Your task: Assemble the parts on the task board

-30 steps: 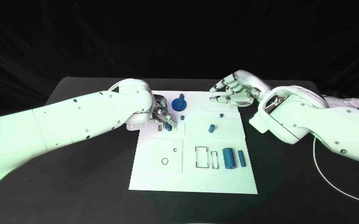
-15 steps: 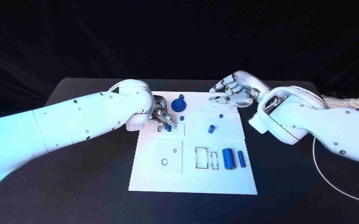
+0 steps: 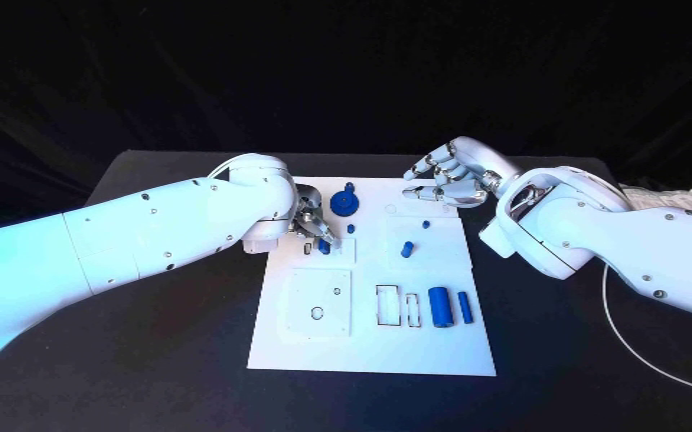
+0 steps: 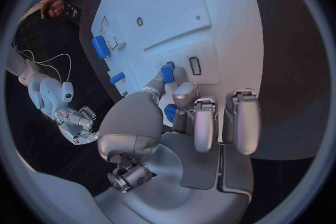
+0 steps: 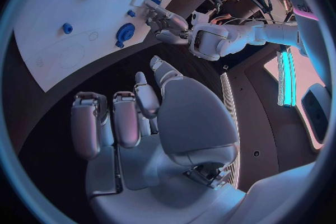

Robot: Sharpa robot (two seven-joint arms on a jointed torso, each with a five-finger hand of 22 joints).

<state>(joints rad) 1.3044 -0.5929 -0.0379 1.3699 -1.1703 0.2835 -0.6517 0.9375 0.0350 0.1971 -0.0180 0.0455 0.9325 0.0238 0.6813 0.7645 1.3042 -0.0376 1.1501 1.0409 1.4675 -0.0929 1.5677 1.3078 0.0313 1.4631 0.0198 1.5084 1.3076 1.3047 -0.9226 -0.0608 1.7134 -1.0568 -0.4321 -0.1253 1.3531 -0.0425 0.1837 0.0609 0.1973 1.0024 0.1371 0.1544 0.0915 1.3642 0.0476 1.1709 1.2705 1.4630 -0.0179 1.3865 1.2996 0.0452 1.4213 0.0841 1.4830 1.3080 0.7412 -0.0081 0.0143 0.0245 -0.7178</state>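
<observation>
The white task board [image 3: 372,337] lies in the middle of the black table. My left hand [image 3: 309,223] is low over the board's left side and pinches a small blue part [image 3: 325,245] between thumb and finger. In the left wrist view that part [image 4: 167,72] stands on end right beside a small rectangular slot [image 4: 195,65]. My right hand [image 3: 444,180] hovers over the board's far right corner with its fingers apart and holds nothing. A blue gear-like part [image 3: 345,200] stands near the far edge, also seen as the gear [image 5: 126,31] in the right wrist view.
Two small blue pegs [image 3: 351,226] [image 3: 428,222] and a short cylinder [image 3: 408,248] lie mid-board. A thick blue cylinder [image 3: 440,306] and a thinner one [image 3: 464,304] lie at the near right, beside empty rectangular outlines [image 3: 388,305]. A square plate [image 3: 317,302] sits near left.
</observation>
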